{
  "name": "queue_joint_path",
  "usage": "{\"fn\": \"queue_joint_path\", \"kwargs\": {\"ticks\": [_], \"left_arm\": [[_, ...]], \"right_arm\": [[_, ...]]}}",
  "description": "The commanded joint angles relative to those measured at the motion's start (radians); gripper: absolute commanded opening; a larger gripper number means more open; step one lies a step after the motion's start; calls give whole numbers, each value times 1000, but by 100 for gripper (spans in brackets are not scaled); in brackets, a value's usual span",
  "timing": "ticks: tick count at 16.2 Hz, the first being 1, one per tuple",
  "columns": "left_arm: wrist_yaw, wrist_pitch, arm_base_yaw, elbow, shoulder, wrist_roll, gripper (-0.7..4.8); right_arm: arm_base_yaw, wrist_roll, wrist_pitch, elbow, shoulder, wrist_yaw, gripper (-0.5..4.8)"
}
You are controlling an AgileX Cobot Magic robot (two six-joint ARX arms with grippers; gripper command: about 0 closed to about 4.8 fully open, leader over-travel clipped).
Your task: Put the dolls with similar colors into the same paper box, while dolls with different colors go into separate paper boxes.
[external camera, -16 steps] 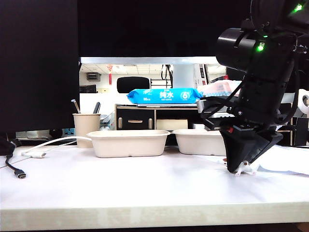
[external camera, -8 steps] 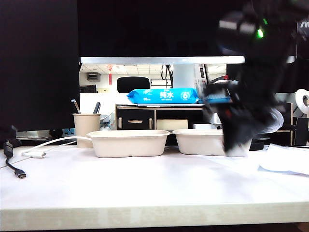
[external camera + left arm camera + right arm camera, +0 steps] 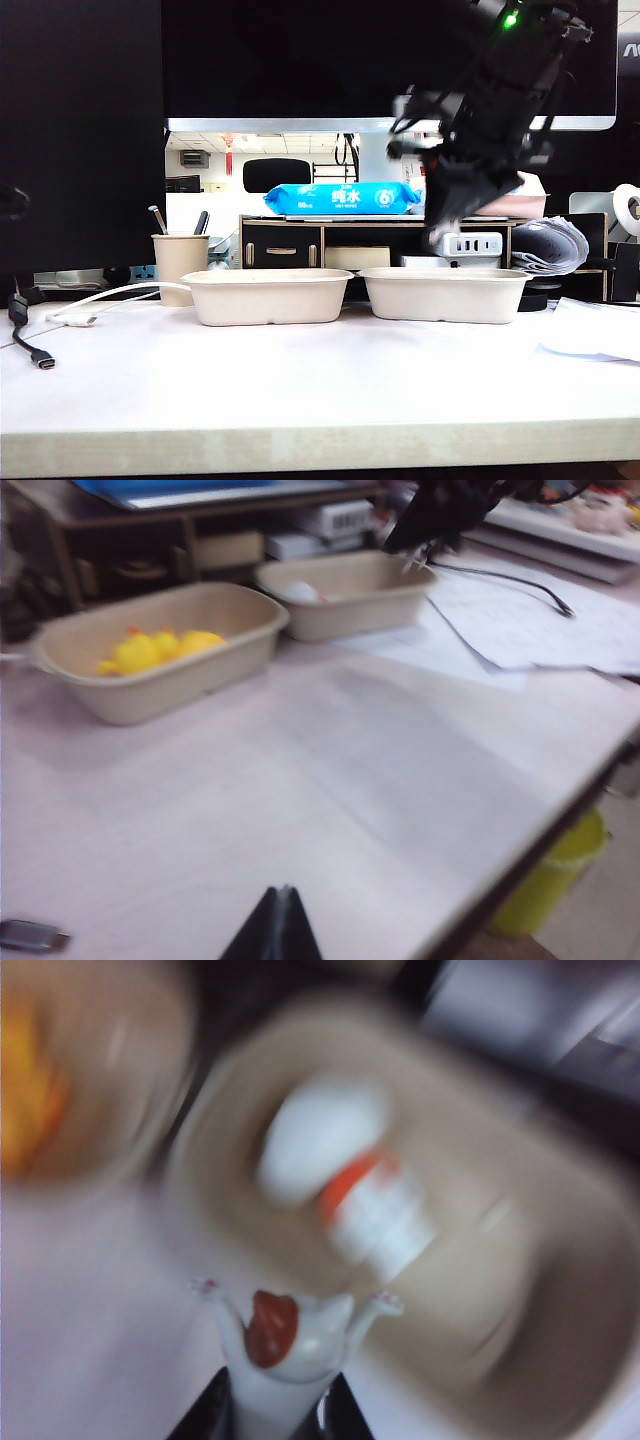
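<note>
Exterior view: two beige paper boxes are seen side by side on the white table (image 3: 320, 400), the left box (image 3: 266, 296) and the right box (image 3: 444, 294) just apart. The right gripper (image 3: 440, 238) is held in the air above the right box, motion-blurred; what it carries cannot be made out here. A pen cup (image 3: 179, 262) stands left of the boxes, and a blue wipes pack (image 3: 342, 198) lies on the shelf behind. White paper (image 3: 592, 335) lies at the table's right side.

Left wrist view: yellow ducks (image 3: 160, 650) are seen inside the nearer box (image 3: 150, 685). A white bird (image 3: 300, 591) lies in the farther box (image 3: 350, 605). The left gripper (image 3: 277, 932) is held level above bare table near its edge, fingertips pressed together, nothing between them.

Right wrist view: the right gripper (image 3: 285, 1412) is clamped on a small white animal (image 3: 290, 1345) with a brown patch, held over the rim of the box (image 3: 520, 1290) containing the white bird (image 3: 345, 1175) with orange beak. The frame is heavily blurred.
</note>
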Motion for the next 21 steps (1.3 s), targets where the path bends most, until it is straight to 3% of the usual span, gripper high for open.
{"fn": "queue_joint_path", "kwargs": {"ticks": [1, 5, 9, 11, 13, 15, 16, 19, 21], "left_arm": [[2, 13, 26, 3, -17, 4, -5], [2, 10, 26, 3, -17, 4, -5], [2, 10, 26, 3, -17, 4, -5], [2, 10, 26, 3, -17, 4, -5], [2, 10, 27, 3, -17, 4, -5], [7, 10, 52, 3, -17, 4, -5], [13, 10, 105, 3, -17, 4, -5], [13, 10, 320, 3, -17, 4, -5], [13, 10, 478, 3, -17, 4, -5]], "right_arm": [[-62, 1, 56, 55, 59, 10, 54], [-84, 1, 56, 106, 156, -5, 65], [-84, 13, 80, 121, 199, -4, 245], [-84, 13, 89, 122, 198, -5, 243], [-84, 21, 75, 123, 176, -7, 175], [-82, 26, 46, 122, 121, -41, 35], [-82, 26, 26, 122, 76, -41, -7], [-76, 25, -2, 86, -77, -83, -7], [-68, 27, 79, -61, -264, -104, -7]]}}
